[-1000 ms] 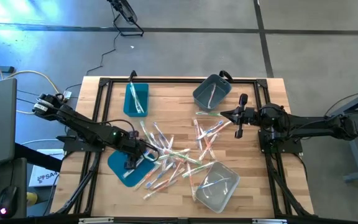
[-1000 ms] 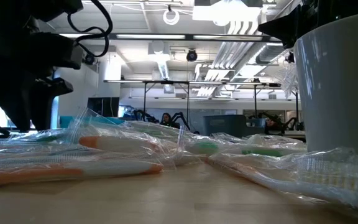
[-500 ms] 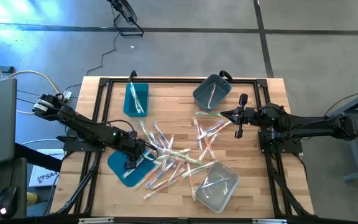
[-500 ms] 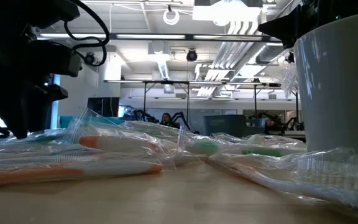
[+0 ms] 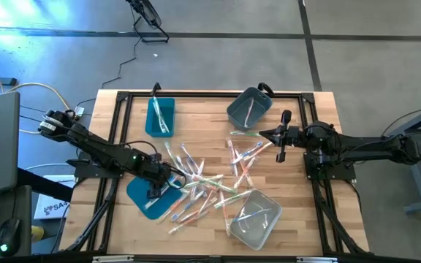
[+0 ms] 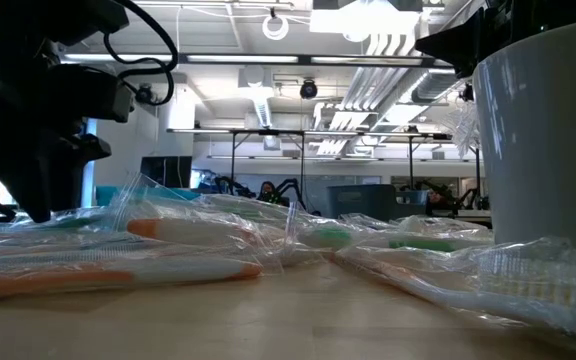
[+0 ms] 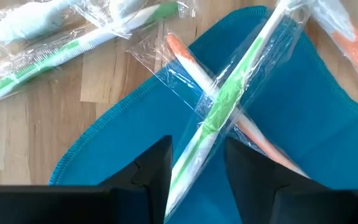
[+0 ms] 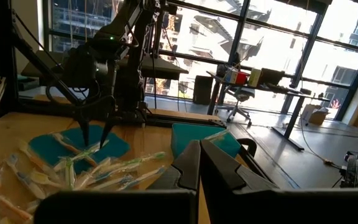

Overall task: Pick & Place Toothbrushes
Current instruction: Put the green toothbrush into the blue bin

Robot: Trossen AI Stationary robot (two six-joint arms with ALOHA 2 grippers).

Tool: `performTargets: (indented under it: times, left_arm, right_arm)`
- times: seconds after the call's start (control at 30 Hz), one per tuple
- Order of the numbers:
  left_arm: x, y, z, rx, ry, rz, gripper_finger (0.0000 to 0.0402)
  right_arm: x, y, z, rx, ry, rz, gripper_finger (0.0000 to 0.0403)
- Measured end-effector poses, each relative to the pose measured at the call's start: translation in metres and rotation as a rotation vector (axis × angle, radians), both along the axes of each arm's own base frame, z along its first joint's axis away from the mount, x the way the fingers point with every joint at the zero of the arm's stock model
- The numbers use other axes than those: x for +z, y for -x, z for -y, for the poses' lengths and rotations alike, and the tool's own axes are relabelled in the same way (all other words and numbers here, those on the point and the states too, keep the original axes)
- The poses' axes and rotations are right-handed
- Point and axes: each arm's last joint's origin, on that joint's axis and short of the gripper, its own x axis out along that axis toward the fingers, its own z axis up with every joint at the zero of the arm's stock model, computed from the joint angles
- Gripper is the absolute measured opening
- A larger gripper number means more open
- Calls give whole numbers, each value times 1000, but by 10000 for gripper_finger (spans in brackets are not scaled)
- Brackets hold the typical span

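Wrapped toothbrushes (image 5: 203,183) lie scattered across the middle of the wooden table. My left gripper (image 5: 154,191) points down over a flat teal cloth (image 5: 143,199) at the near left and is open. In its wrist view a green toothbrush (image 7: 222,99) runs between the two fingers of my left gripper (image 7: 197,171). That toothbrush lies crossed over an orange one (image 7: 188,59), and both rest on the teal cloth (image 7: 303,106). I cannot tell whether the fingers touch its wrapper. My right gripper (image 5: 262,134) is shut and level, hanging at the table's right side with nothing in it.
A teal bin (image 5: 160,115) at the far left and a grey bin (image 5: 248,107) at the far middle each hold a toothbrush. A clear bin (image 5: 254,218) stands at the near right. A black frame (image 5: 210,93) runs around the table top.
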Motion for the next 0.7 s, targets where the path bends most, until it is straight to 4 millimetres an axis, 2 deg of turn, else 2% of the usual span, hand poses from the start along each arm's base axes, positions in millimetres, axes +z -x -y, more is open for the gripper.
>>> performTargets:
  times: [0.27, 0.7]
  left_arm:
    - [0, 0, 1, 0, 19, -4, 77]
    - [0, 0, 3, -8, 85, -19, 3]
  right_arm:
    - [0, 0, 0, 0, 0, 0, 3]
    - [0, 0, 0, 0, 0, 0, 3]
